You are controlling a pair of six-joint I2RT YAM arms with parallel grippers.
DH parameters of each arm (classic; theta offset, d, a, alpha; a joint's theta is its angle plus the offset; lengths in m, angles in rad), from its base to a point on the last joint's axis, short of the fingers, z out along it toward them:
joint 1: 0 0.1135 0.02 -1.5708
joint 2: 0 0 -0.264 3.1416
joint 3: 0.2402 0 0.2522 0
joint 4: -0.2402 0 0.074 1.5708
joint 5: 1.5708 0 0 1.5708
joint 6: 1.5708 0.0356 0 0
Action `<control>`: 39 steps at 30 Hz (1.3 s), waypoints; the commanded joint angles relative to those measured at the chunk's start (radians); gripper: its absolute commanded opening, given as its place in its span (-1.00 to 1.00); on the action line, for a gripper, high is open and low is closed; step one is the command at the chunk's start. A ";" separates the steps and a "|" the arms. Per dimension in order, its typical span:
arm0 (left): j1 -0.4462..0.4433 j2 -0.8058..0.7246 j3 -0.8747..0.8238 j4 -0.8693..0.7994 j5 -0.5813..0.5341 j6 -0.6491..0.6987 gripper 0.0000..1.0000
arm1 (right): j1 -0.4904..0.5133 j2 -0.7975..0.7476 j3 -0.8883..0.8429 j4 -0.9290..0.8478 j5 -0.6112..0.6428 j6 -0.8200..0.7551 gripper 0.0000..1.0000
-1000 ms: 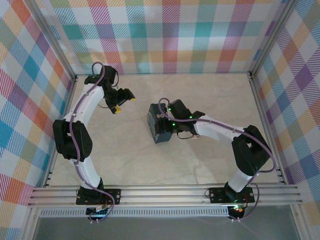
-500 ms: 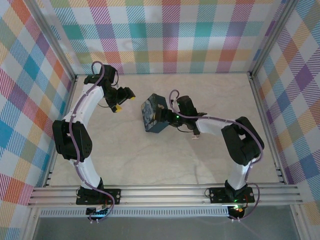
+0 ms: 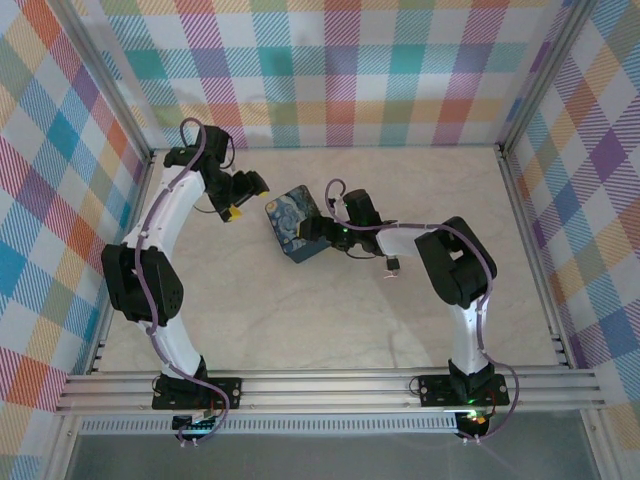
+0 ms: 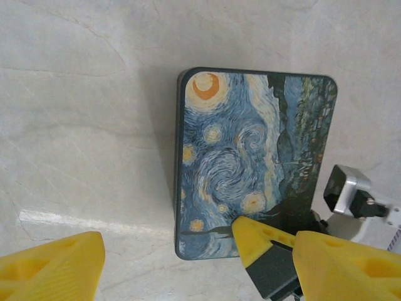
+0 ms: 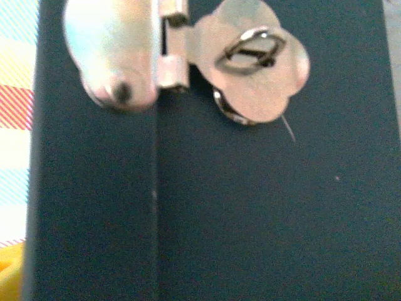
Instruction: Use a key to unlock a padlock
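My left gripper [image 4: 166, 254] stands wide. Its yellow fingertips [image 4: 53, 269] are far apart, with the tin's near end and a fingertip of my right gripper showing between them. Just ahead of that gap lies the blue tin [image 4: 250, 163], flat with its swirling painted lid up. One fingertip overlaps the tin's near short edge in my wrist view, and I cannot tell whether it touches. Beside the tin's long edge, on the side of my other fingertip, the marble runs open and unbroken.

From above, my left gripper [image 3: 245, 198] sits just beside one side of the tin [image 3: 293, 225], with a thin strip of table showing between them.

My right gripper [image 3: 325, 232] is hard up against the opposite side. Directly ahead of it is the tin's dark side wall, very close, with the lid seam running down it. A silver clover-shaped hasp [image 5: 250, 69] lies flat on that wall, and a staple loop [image 5: 254, 47] pokes through its slot. These jaws stand wide open.

Behind the right gripper, beside my forearm, a tiny dark thing that I take for the padlock [image 3: 393, 265] lies on the table, well apart from the tin. It is too small to make out its shackle.

Further out there is open table toward my bases. The plaid walls [image 3: 350, 70] close in the far edge and both sides.
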 commanded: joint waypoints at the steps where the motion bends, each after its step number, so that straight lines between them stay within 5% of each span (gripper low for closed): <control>1: 0.001 -0.035 0.056 -0.047 -0.022 0.035 0.57 | -0.005 -0.045 0.038 -0.205 0.109 -0.128 0.99; 11: 0.002 -0.023 0.094 -0.060 -0.039 0.044 0.57 | -0.005 -0.044 0.226 -0.655 0.285 -0.373 0.99; 16: 0.001 -0.023 0.096 -0.059 -0.029 0.043 0.57 | -0.038 -0.102 0.119 -0.434 0.063 -0.271 0.99; 26: -0.157 0.032 -0.010 -0.023 -0.128 0.057 0.44 | -0.060 -0.094 0.111 -0.294 -0.080 -0.082 0.99; 39: -0.242 0.203 -0.044 0.126 -0.191 0.041 0.48 | -0.064 -0.118 0.090 -0.348 -0.008 -0.101 0.99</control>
